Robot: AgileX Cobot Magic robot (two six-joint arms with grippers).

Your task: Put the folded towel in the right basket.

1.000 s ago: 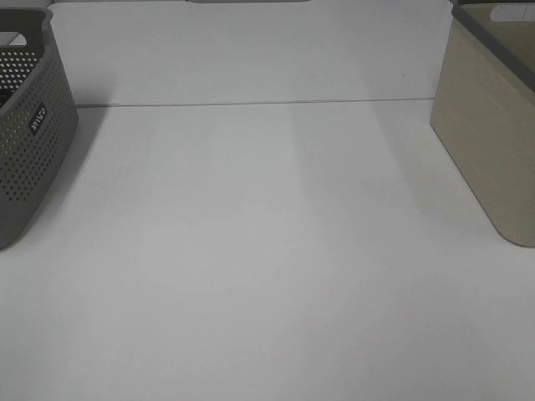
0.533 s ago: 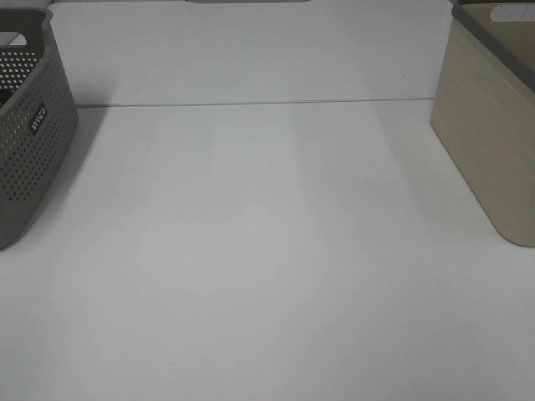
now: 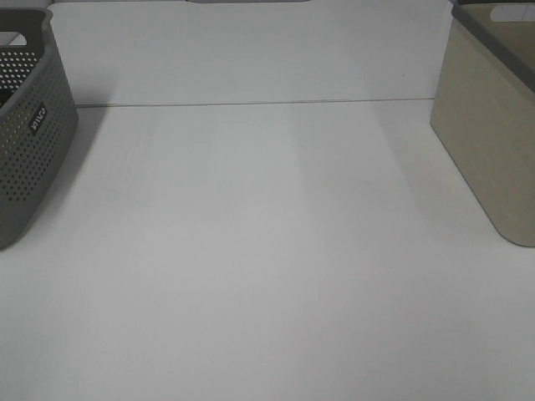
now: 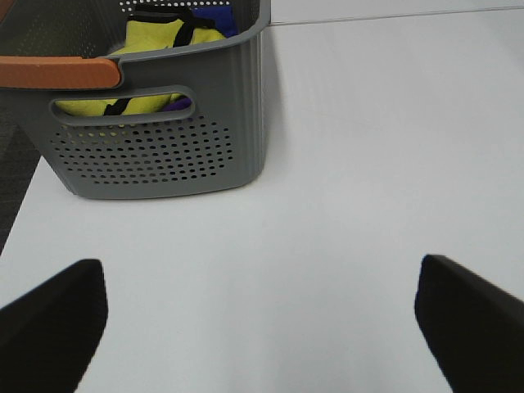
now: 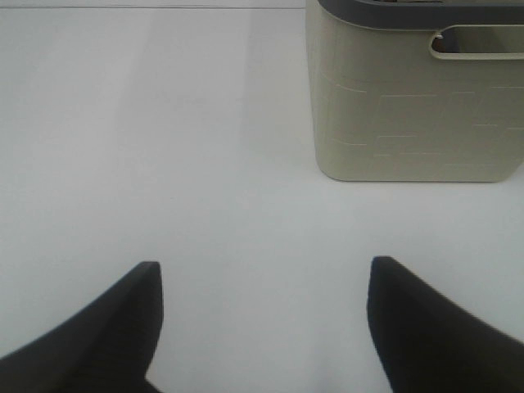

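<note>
The right basket (image 3: 493, 125) is beige with a grey rim and stands at the table's right edge; it also shows in the right wrist view (image 5: 409, 98). My right gripper (image 5: 264, 266) is open and empty over bare table, short of this basket. The left basket (image 3: 25, 125) is grey and perforated. In the left wrist view it (image 4: 164, 139) holds yellow cloth (image 4: 155, 37) with black straps and some blue cloth. I cannot pick out a folded towel. My left gripper (image 4: 260, 270) is open and empty in front of the grey basket. Neither gripper shows in the exterior high view.
The white table (image 3: 267, 251) runs between the two baskets, with a seam along its back (image 3: 251, 104). An orange handle (image 4: 57, 72) sits on the grey basket's rim. The table's left edge drops to dark floor (image 4: 12, 188).
</note>
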